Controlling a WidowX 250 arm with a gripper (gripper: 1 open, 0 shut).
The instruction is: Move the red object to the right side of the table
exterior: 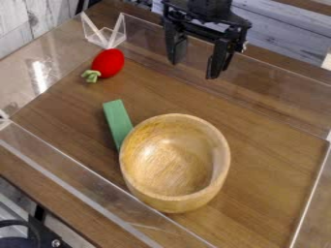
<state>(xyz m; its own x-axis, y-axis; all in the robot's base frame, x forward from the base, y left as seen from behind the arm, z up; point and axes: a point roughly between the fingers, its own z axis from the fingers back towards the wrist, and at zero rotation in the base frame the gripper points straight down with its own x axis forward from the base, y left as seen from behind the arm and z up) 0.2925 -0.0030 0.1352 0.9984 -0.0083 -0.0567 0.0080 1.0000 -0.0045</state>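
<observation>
The red object [107, 62], a small round red toy fruit with a green leafy stem at its lower left, lies at the far left of the brown wood-grain table [265, 136]. My gripper [195, 60] hangs above the table's far middle, pointing down, to the right of the fruit and well apart from it. Its two black fingers [172, 46] stand wide apart with nothing between them.
A large wooden bowl [175, 160] sits near the front middle. A flat green block [118, 121] lies just left of the bowl. Clear plastic walls [77, 189] edge the table. A clear plastic object [101, 31] stands behind the fruit.
</observation>
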